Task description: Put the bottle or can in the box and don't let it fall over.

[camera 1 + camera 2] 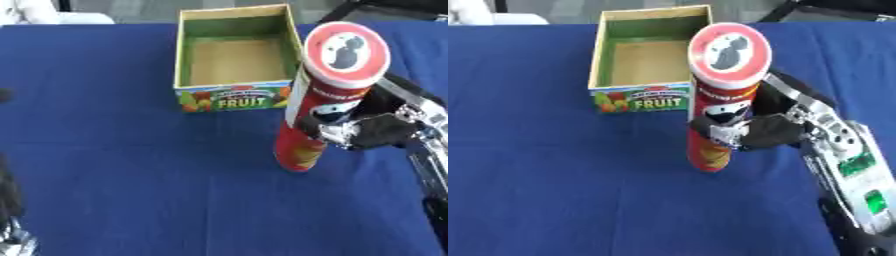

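A tall red can (325, 97) with a round red-and-white lid stands upright on the blue worktop (131, 175), just beside the near right corner of an open, green-walled cardboard box (234, 55) whose front panel reads FRUIT and whose brown floor shows.

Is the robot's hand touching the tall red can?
Touching. The right eye view shows the right hand with its fingers curled round the middle of the upright red can.
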You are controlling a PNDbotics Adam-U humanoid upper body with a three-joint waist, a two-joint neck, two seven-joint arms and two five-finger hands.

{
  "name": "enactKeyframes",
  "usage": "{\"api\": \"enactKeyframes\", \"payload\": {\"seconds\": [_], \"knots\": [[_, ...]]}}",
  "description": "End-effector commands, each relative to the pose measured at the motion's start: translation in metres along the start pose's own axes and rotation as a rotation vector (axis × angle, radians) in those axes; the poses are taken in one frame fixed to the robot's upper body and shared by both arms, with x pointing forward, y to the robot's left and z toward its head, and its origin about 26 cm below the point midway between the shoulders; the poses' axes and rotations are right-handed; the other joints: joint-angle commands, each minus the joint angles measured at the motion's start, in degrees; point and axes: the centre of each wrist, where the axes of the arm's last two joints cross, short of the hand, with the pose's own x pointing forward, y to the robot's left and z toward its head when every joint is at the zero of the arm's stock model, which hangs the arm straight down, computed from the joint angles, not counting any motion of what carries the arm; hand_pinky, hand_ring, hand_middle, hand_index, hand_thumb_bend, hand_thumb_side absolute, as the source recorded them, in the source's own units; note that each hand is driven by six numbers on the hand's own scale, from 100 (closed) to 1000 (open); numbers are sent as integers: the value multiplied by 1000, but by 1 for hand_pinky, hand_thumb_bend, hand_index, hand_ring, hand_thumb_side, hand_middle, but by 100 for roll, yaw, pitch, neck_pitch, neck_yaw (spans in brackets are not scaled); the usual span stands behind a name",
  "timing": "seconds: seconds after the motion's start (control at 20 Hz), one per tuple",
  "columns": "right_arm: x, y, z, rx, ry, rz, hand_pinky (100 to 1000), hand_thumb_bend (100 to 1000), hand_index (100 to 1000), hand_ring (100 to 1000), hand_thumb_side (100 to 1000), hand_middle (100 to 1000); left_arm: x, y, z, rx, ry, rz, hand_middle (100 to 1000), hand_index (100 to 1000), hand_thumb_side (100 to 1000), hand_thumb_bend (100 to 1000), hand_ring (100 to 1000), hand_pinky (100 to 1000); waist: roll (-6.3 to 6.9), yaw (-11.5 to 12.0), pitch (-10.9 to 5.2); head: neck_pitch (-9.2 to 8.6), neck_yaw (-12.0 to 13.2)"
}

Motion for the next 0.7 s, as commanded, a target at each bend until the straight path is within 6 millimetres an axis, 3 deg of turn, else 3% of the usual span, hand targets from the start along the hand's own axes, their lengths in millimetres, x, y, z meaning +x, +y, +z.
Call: {"api": "enactKeyframes", "payload": {"seconds": [0.05,0.7], "knots": [[14,-8,-1,-18,-43,33,1000,100,526,799,100,665,3,8,-5,20,-39,-43,917,767,672,100,700,872,-3,-18,-176,41,-7],[58,-36,-10,6,-96,-5,1000,100,507,779,100,639,2,16,-2,47,-30,-92,907,764,672,100,698,868,-35,-134,-431,377,146]]}}
